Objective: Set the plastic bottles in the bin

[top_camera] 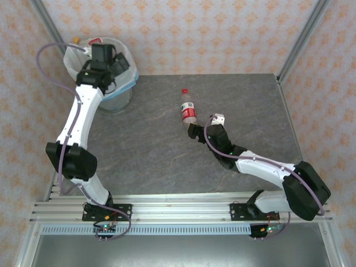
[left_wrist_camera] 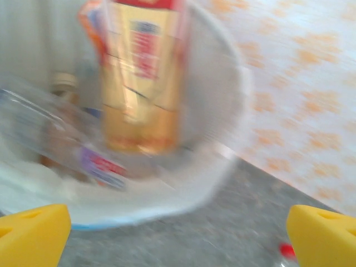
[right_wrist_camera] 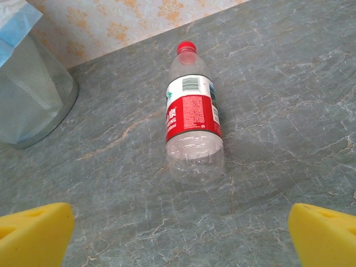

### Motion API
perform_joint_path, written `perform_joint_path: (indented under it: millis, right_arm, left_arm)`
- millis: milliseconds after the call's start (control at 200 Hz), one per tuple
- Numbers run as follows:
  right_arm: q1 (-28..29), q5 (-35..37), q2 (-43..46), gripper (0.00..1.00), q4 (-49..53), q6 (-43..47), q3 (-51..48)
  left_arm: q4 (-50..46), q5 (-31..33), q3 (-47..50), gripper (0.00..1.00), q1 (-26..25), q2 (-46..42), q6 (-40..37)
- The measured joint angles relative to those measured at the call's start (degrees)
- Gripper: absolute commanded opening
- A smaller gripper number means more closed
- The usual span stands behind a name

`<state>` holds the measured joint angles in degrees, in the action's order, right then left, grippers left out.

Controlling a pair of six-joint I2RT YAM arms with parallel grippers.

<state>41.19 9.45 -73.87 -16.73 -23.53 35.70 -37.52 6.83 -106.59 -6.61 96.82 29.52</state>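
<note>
The left gripper (left_wrist_camera: 178,236) hangs over the bin (top_camera: 121,99) at the far left, spread wide and empty. An orange-labelled bottle (left_wrist_camera: 142,83) shows blurred inside with others. The right gripper (right_wrist_camera: 178,233), wide open and empty, sits just near of a red-labelled bottle (right_wrist_camera: 192,119) lying mid-way across the counter (top_camera: 150,150).
</note>
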Motion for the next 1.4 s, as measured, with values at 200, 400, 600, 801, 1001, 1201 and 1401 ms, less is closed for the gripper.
perform_joint_path:
  millis: [200, 400, 600, 801, 1001, 1201, 1401]
  right_arm:
    - [0.0, 0.81, -0.24, 0.99, 0.5, 0.0, 0.63]
    - [-0.22, 3.87, -0.22, 0.99, 1.16, -1.44, 0.63]
    - [-1.88, 4.55, 0.46, 0.99, 2.43, -3.32, 0.52]
    - [-1.97, 4.72, 1.7, 0.99, 4.07, -3.78, -0.02]
    - [-1.97, 4.98, 3.1, 0.99, 5.49, -3.93, -0.74]
    - [-1.97, 5.84, 4.96, 0.99, 6.86, -3.91, -0.79]
    - [-1.97, 6.69, 8.98, 0.99, 9.6, -3.67, -0.85]
  left_arm:
    - [2.36, 1.4, 2.1, 1.0, -7.58, -0.9, -0.2]
    - [3.39, 1.29, 7.48, 1.0, -11.23, 0.2, 1.03]
    - [3.78, -0.79, 7.67, 1.0, -18.08, 9.7, 4.17]
    - [3.39, -3.63, 2.34, 1.0, -23.56, 23.5, 5.16]
    - [1.53, -5.51, -6.75, 1.0, -27.58, 34.01, 5.2]
    - [-1.88, -4.76, -14.91, 0.99, -28.15, 41.24, 5.01]
    - [-4.96, -2.99, -21.4, 0.94, -28.11, 47.63, 4.61]
